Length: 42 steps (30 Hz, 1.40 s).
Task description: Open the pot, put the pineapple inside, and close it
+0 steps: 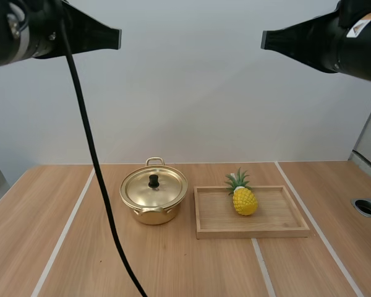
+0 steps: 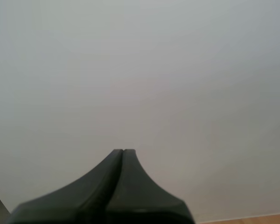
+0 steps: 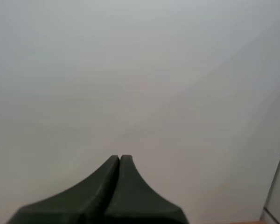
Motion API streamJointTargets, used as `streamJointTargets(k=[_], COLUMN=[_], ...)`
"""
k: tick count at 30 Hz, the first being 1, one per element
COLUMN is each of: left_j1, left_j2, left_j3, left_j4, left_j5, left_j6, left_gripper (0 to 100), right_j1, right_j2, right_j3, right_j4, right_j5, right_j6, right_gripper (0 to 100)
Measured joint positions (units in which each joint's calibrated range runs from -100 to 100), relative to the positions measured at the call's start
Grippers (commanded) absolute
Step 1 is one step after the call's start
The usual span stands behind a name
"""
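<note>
A golden pot [image 1: 153, 204] stands near the middle of the wooden table, its lid [image 1: 153, 187] with a black knob resting on it. To its right a yellow pineapple [image 1: 243, 197] with green leaves lies in a shallow wooden tray [image 1: 252, 231]. My left gripper [image 1: 115, 38] is raised high above the table's left side, pointing forward, shut on nothing. My right gripper [image 1: 266, 40] is equally high on the right side, pointing forward, also shut. Each wrist view has its own fingers [image 2: 122, 161] [image 3: 119, 165] lying together as one dark wedge against the pale wall.
A round grommet hole [image 1: 366, 206] sits in the table at the far right. White lines [image 1: 68, 229] run across the wooden surface. Bare wood lies in front of the pot and tray.
</note>
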<state>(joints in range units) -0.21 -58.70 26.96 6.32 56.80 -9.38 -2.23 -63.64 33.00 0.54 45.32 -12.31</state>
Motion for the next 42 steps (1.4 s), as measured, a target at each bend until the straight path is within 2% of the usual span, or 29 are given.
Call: streamJointTargets(k=[1, 3, 4, 10, 17, 27, 31, 34, 35, 36, 37, 38, 41, 42], left_j1=[0.0, 0.0, 0.0, 0.0, 0.0, 0.0, 0.0, 0.0, 0.0, 0.0, 0.0, 0.0, 0.0, 0.0], left_j2=[0.4, 5.22, 6.64, 10.82, 13.38, 13.65, 13.65, 13.65, 13.65, 13.65, 13.65, 13.65, 13.65, 13.65], left_j3=[-0.43, -4.62, -5.67, -7.28, -7.28, -7.28, -7.28, -7.28, -7.28, -7.28, -7.28, -7.28, -7.28, -7.28], left_j4=[0.0, 0.0, 0.0, 0.0, 0.0, 0.0, 0.0, 0.63, 0.88, 1.22, 1.22, 1.35, 1.45, 1.45], left_j5=[0.95, 11.03, 14.08, 24.34, 32.47, 33.82, 33.82, 33.82, 34.07, 35.74, 36.67, 37.93, 40.14, 41.21], left_j6=[0.0, 0.0, 0.0, 0.0, 0.59, 1.14, 1.14, 1.14, 1.14, 1.14, 1.14, 1.72, 3.86, 5.04], left_gripper=[0, 0, 0, 0, 0, 0, 11, 46, 64, 81, 96, 100, 100, 100], right_j1=[0.0, 0.0, 0.0, 0.0, 0.0, 0.0, 0.0, 0.0, 0.0, 0.0, 0.0, 0.0, 0.0, 0.0], right_j2=[0.95, 6.63, 8.18, 13.2, 16.44, 16.58, 16.58, 16.58, 16.58, 16.58, 16.58, 16.58, 16.58, 16.58], right_j3=[-0.51, -6.16, -7.46, -9.41, -9.57, -9.57, -9.57, -9.57, -9.57, -9.57, -9.57, -9.57, -9.57, -9.57], right_j4=[0.14, 0.73, 0.81, 1.15, 1.35, 2.66, 2.76, 2.86, 2.86, 2.86, 2.73, 2.5, 2.34, 2.24], right_j5=[1.92, 17.87, 22.3, 37.99, 48.87, 50.63, 50.63, 50.77, 50.77, 50.77, 50.95, 51.13, 51.31, 51.31], right_j6=[0.0, 0.0, 0.0, 0.0, 0.0, 0.0, 0.0, 0.0, 0.42, 0.65, 1.5, 2.33, 3.48, 3.65], right_gripper=[0, 0, 0, 0, 0, 0, 0, 0, 7, 21, 29, 51, 100, 100])
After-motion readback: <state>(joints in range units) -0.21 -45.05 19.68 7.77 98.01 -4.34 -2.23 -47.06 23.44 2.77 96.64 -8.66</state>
